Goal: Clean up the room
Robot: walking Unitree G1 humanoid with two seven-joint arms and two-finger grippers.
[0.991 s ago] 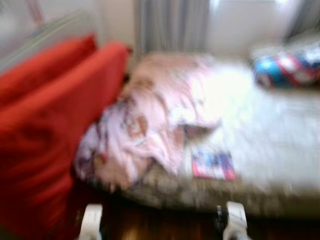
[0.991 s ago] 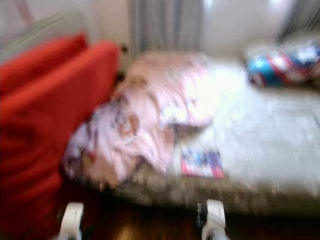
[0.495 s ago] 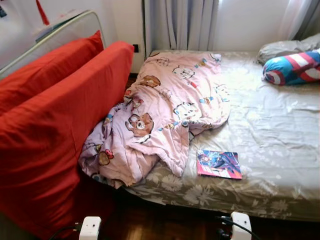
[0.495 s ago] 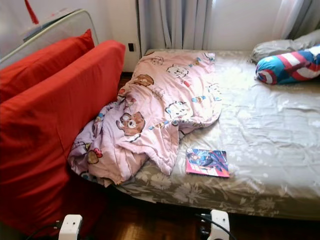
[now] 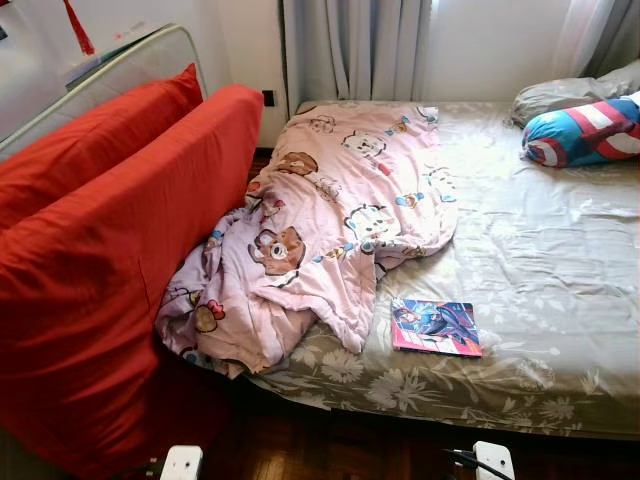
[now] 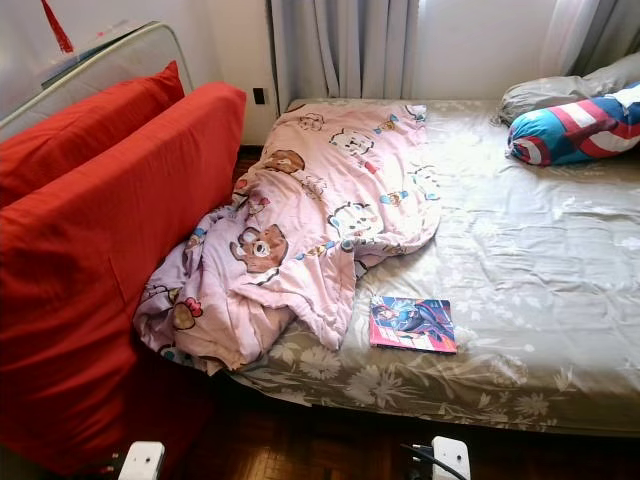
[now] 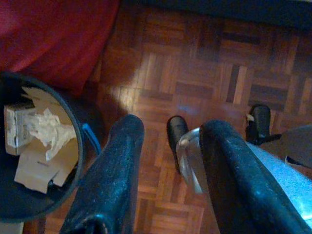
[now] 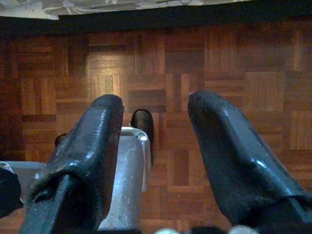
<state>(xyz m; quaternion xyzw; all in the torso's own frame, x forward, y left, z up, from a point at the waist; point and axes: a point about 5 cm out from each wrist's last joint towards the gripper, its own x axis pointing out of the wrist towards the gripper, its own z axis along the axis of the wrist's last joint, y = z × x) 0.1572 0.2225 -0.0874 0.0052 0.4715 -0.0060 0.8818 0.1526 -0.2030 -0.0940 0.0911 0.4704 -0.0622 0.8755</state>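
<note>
A crumpled pink cartoon-print blanket point(image 5: 330, 230) lies over the left half of the bed point(image 5: 560, 270) and hangs off its near corner. A colourful comic book point(image 5: 436, 327) rests flat on the grey floral sheet near the bed's front edge. Both arms hang low in front of the bed, their white wrists at the bottom of the eye views. My left gripper point(image 7: 170, 146) is open over parquet floor, beside a dark round bin point(image 7: 73, 146) holding paper and small boxes. Above bare parquet, my right gripper point(image 8: 156, 105) is also open with nothing in it.
Two big red cushions point(image 5: 110, 270) stand on edge at the left, against the bed and a metal frame point(image 5: 120, 60). A blue, red and white shield-print pillow point(image 5: 585, 130) and a grey pillow point(image 5: 565, 95) lie at the far right. Curtains point(image 5: 355, 50) hang behind.
The blur of a second ago has cleared and the view has shifted a little. Both wrists sit lower in the picture. Blanket, book and pillows lie where they were.
</note>
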